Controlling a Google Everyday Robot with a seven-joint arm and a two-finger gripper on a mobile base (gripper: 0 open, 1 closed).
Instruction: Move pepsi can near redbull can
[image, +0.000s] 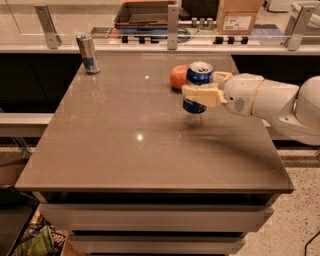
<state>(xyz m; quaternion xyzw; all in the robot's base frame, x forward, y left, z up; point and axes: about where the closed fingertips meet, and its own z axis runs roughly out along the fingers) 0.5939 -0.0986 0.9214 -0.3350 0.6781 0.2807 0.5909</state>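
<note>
The pepsi can (198, 75), short and blue with a silver top, is held in my gripper (201, 90) above the table's right half, lifted off the surface. The cream fingers (200, 95) wrap its middle and hide the logo. The arm comes in from the right. The redbull can (88, 53), slim, silver and blue, stands upright at the table's far left corner, well apart from the gripper.
An orange fruit (177, 77) lies on the brown table (125, 140) just behind and left of the held can. A glass rail with metal posts (173, 22) runs along the far edge. Drawers sit below the front edge.
</note>
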